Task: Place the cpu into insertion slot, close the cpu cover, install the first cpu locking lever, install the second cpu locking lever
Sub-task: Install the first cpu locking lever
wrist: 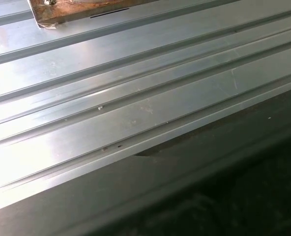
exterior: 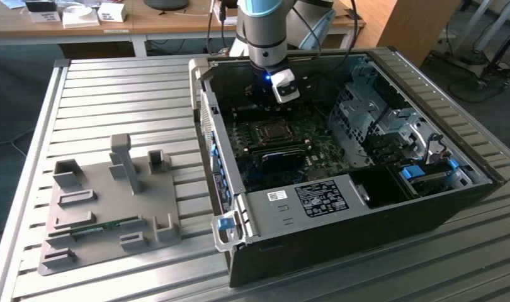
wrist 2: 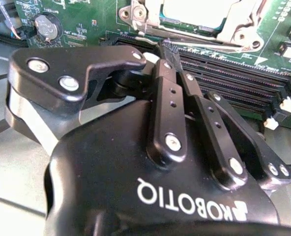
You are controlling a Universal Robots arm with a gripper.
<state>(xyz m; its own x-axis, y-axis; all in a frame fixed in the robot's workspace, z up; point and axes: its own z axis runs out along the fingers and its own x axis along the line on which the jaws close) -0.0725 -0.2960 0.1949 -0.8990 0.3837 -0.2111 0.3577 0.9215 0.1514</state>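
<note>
Brand lettering (wrist 2: 185, 201), white, on jaws' housing; case sticker (exterior: 320, 196) illegible.

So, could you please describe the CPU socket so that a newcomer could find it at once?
Look inside the open computer case on the slatted metal table. On the green motherboard, just below the end effector, sits the cpu cover: a square, silvery frame, unlike the long dark memory slots beside it.

Exterior view: high, oblique over open computer case (exterior: 339, 157). Wrist views: close; second faces the motherboard (wrist 2: 86, 19), first the ribbed table (wrist: 135, 98).
</note>
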